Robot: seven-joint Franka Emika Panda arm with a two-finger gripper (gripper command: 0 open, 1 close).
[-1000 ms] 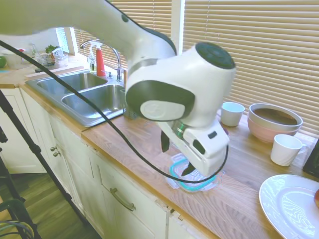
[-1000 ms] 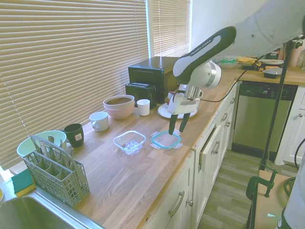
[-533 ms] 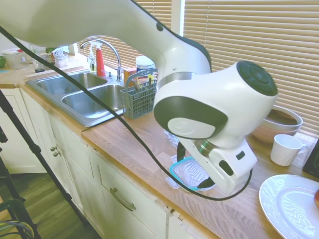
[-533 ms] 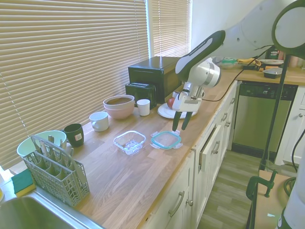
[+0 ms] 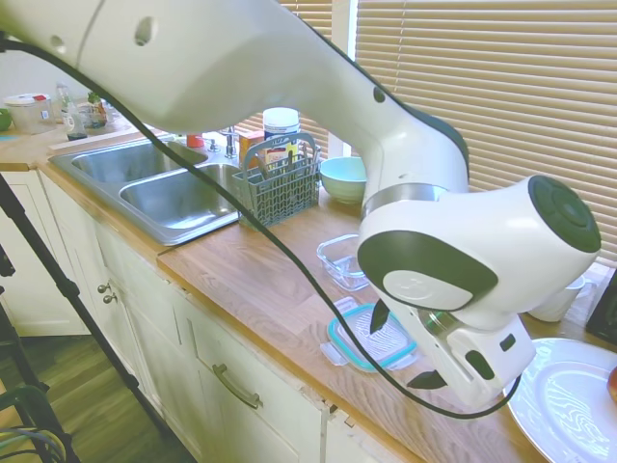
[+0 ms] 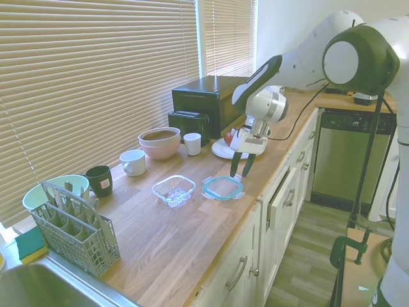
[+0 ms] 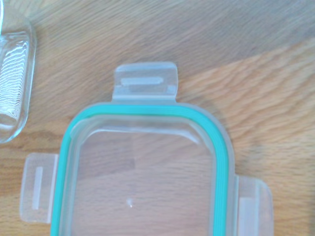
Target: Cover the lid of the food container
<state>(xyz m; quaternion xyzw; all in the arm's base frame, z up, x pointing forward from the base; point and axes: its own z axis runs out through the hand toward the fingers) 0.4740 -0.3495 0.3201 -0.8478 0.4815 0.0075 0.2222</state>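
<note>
The lid (image 6: 223,187) lay flat on the wooden counter (image 6: 166,236), close to its front edge, with its teal rim showing and its four clear flaps splayed outward. That left it free to be taken from above. Just beside it, farther from the front edge, sat the container (image 6: 174,190), open and empty, its mouth up and ready to receive a cover. The two stood apart, not touching, so the task was not yet begun in earnest: the lid still had to be picked up, carried the short way over and set down square on the glass.

The gripper (image 6: 241,164) hung above the counter beside the lid's far side, toward the plate (image 6: 223,149), fingers pointing down and spread well apart with nothing between them. The wrist view looked straight down on one end of the lid, with an edge of the container at the side of the picture.

As the lid was thin and lay flush on the wood, I judged the fingers would need to straddle a rim edge or a flap to get any purchase. A shallow bite could slip off the smooth plastic.

The mugs (image 6: 133,162), bowls (image 6: 160,142) and cutlery rack (image 6: 73,227) stood well clear toward the back edge and the sink end.
</note>
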